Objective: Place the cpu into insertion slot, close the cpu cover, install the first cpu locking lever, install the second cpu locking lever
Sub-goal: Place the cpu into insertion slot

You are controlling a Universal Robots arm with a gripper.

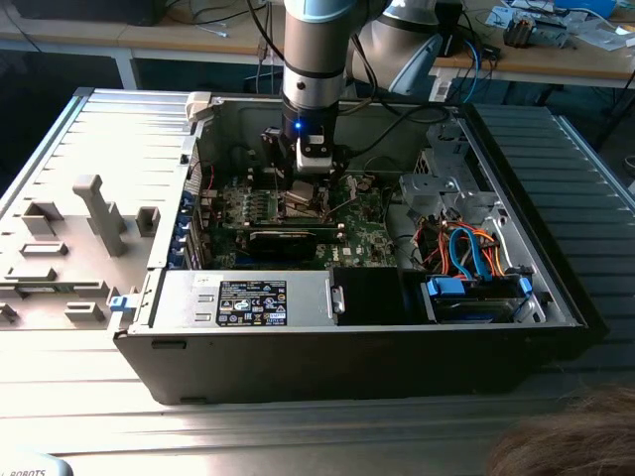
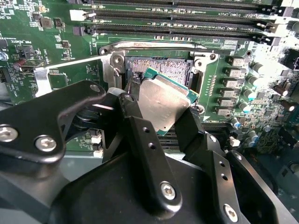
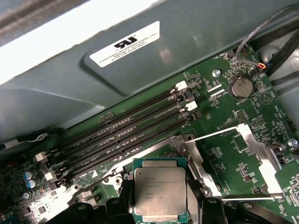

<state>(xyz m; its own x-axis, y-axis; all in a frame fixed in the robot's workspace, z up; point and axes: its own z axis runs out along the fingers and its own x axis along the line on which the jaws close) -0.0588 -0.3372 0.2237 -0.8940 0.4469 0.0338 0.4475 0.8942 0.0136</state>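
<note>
My gripper (image 2: 159, 111) is shut on the cpu (image 2: 164, 99), a flat silver-topped chip with a green rim, held by its edges between two black fingers (image 2: 132, 122). The chip hangs tilted just over the insertion slot (image 2: 161, 65), a square socket in a silver frame on the green board. In the first wrist view the cpu (image 3: 160, 189) covers most of the socket. The cpu cover (image 3: 256, 151) lies swung open beside it, with thin wire levers (image 3: 219, 134) raised. In the exterior view the gripper (image 1: 303, 186) is down inside the computer case.
Long black memory slots (image 3: 126, 135) run beside the socket, close to the grey case wall (image 3: 140, 70). A long black card (image 1: 288, 238), a power supply (image 1: 268, 297), a drive bay with coloured cables (image 1: 466, 248) and a person's hair (image 1: 566, 441) are also in view.
</note>
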